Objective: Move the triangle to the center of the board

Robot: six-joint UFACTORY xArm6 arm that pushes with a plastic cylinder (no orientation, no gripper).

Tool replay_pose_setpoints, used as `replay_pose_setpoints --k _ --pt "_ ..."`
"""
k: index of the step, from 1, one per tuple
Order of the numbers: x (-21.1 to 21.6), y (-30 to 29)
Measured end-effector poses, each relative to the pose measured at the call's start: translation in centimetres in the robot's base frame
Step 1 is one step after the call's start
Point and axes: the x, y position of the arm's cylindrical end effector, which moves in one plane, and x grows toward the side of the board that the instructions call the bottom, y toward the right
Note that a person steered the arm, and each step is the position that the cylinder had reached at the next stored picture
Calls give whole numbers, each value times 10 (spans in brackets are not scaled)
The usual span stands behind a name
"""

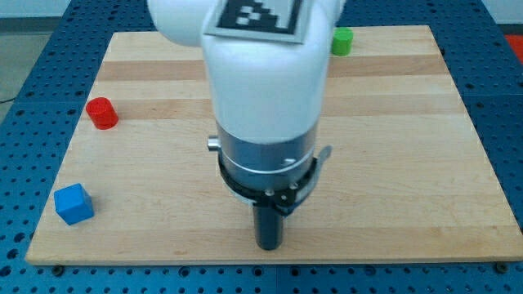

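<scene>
Zero triangles found in view: searched every visible part of the wooden board (pixel 392 163) and made out none. Judged it possibly hidden behind the white arm housing (pixel 261 82), which covered the board's middle and upper middle; could not place it further.

Found my tip (pixel 269 247) near the board's bottom edge, a little toward the view's left of centre, well apart from every visible block. Carried no jaws to stand apart or together, only the dark rod under a grey metal collar.

Judged the main risk as pushing blind: sweeping without knowing the triangle's spot could strike it off-centre and spin or shove it away from the middle, or drive it toward an edge.

Noted a red cylinder (pixel 102 113) near the view's left edge, a blue cube (pixel 73 204) toward the bottom-left corner, and a green block (pixel 342 40) at the top edge, shape not made out. All matte and smooth-looking; board pale, striped with grain.
</scene>
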Motion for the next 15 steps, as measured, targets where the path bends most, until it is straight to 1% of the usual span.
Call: replay_pose_setpoints --k 1,3,4,5,7,8,9,10,11,13,14,15 --pt "-15 4" --pt "-42 -30" --pt "-51 -3" --pt "-46 12" --pt "18 12" --pt "18 25" --pt "3 66" --pt "-16 76" --pt "-23 62" --pt "-23 62" --pt "-25 47" --pt "-44 23"
